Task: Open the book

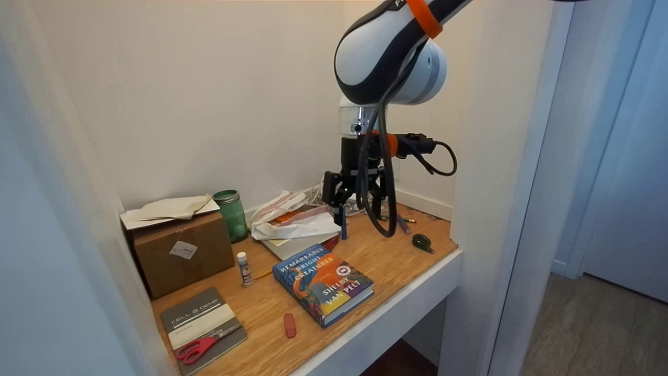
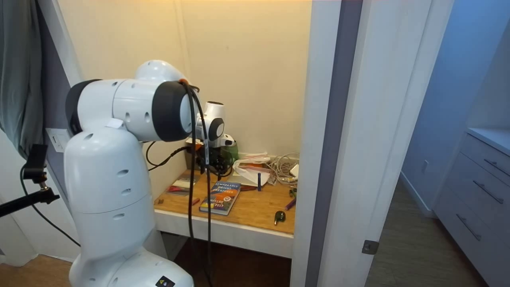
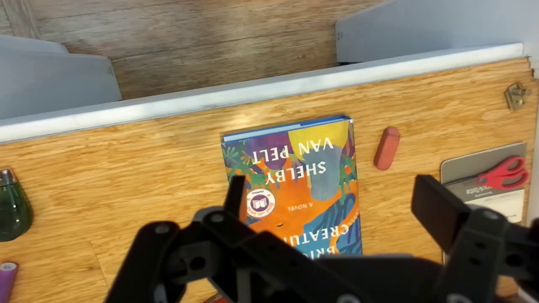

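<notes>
The book is thick and closed, and lies flat on the wooden desk with its blue, orange and yellow cover up. It also shows in an exterior view and in the wrist view, where the far end of its cover is hidden behind the gripper. White page edges show on its side near the desk's front edge. My gripper is open and empty, pointing down above the desk. In the wrist view, the gripper has one finger over the book and the other beyond its side, with apparent height between them.
A pink eraser lies beside the book. A grey notebook with red scissors, a glue stick, a cardboard box, a green jar, a plastic bag and an upright blue marker stand around. Walls enclose the desk.
</notes>
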Available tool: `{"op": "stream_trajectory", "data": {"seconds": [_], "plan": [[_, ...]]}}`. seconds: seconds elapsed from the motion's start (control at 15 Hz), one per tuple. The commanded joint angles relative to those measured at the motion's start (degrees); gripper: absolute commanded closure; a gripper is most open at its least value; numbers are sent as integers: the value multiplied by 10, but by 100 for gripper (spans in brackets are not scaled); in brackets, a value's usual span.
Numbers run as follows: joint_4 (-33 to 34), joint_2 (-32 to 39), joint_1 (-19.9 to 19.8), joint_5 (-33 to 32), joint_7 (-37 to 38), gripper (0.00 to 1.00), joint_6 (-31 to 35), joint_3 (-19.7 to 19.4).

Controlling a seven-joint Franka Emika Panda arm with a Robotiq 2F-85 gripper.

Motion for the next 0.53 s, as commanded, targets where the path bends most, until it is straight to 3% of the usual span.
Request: {"op": "stream_trajectory", "data": {"seconds": [0.0,0.47], "plan": [[1,27,-3,2,-43,0,20,-14],[2,100,-25,40,-174,0,130,-16]]}}
